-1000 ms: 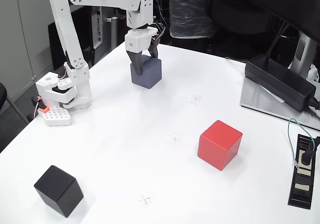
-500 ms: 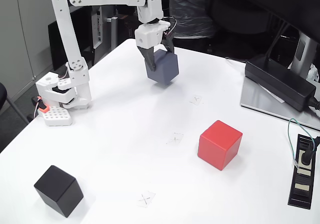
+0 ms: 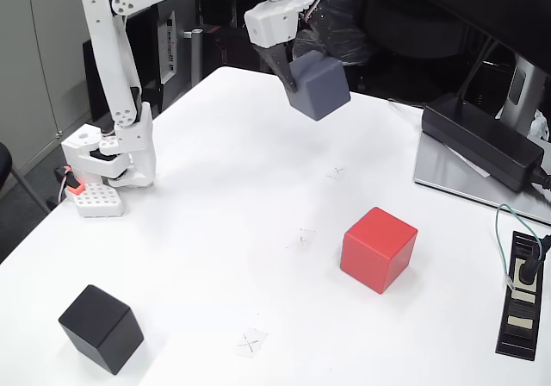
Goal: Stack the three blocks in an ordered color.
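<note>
Three matte cubes of equal size are counted: one slate blue-grey cube (image 3: 318, 85), one bright red cube (image 3: 378, 248) and one black cube (image 3: 101, 327). One white jointed arm (image 3: 116, 76) stands on the white table (image 3: 215, 231) at the left of the frame.

The blue-grey cube sits at the upper centre of the frame, clear of the table surface and tilted, with one corner lowest; being a cube, it has no long axis. The gripper (image 3: 291, 77) is closed on this cube, its dark fingers clamping the cube's upper left side, so the cube hangs just below and to the right of the white gripper body.

The red cube rests flat on the table at right of centre, well apart from the gripper. The black cube rests at the lower left corner, one vertical edge facing the camera.

One long black power brick (image 3: 482, 141) lies at the right edge.
</note>
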Available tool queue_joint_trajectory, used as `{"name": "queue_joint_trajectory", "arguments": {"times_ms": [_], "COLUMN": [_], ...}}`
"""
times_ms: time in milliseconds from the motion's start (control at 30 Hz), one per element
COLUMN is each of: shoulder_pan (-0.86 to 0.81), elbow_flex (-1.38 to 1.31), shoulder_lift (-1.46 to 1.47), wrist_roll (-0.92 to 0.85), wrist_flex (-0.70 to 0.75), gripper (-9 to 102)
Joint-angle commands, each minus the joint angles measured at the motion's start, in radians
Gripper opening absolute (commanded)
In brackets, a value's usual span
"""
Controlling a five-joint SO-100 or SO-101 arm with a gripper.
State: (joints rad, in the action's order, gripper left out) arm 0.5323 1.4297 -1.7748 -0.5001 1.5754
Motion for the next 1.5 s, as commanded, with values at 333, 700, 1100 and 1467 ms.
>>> {"name": "queue_joint_trajectory", "arguments": {"times_ms": [333,700,1100,1467], "shoulder_pan": [-0.256,-0.407,-0.476,-0.534], "elbow_flex": [-0.327,-0.532,-0.623,-0.684], "shoulder_lift": [0.262,0.411,0.545,0.621], "wrist_roll": [0.003,0.002,0.006,0.008], "wrist_flex": [0.008,0.008,0.006,0.006], "gripper": [12,12,12,12]}}
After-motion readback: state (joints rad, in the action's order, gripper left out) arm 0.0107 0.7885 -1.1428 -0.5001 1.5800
